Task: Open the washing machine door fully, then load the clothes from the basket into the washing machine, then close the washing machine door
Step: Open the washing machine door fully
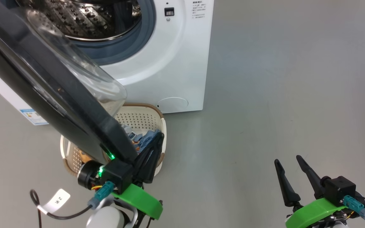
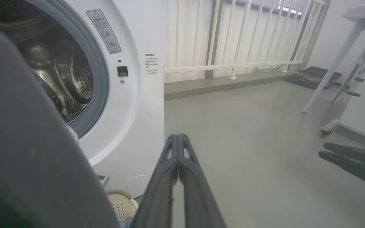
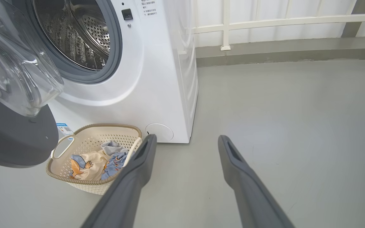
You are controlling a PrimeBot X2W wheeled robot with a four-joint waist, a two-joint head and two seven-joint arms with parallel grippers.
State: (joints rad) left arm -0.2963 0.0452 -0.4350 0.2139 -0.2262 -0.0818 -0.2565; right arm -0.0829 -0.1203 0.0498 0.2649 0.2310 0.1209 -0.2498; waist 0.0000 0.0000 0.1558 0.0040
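Black-rimmed and wide open, the door (image 1: pixel 43 95) stands swung out from the washer (image 1: pixel 169 63), its clear glass bowl (image 1: pixel 84 72) hanging over the basket (image 1: pixel 144 107). You can see the steel drum (image 3: pixel 74 31) through the washer's grey seal (image 3: pixel 116 47). The basket sits on the floor (image 1: pixel 265 95) just in front of the washer, near its round lower hatch (image 1: pixel 172 104). The clothes (image 3: pixel 97 160) lie heaped inside it: a cream piece with an orange print, a blue one beside it, a pale grey-blue one behind.

Your left tool (image 1: pixel 160 135) is closed, its fingers (image 2: pixel 169 177) pressed flat together with nothing between them. It sits in front of the washer at the door's outer edge, just beside the black rim, pointing over the basket's right side. You cannot tell from these views whether it touches the rim.

Your right tool (image 1: pixel 287 160) is open and empty, its two fingers spread. It is well above bare floor, well to the right of the washer and apart from the basket. In its wrist view the fingers point toward the washer's right front corner.
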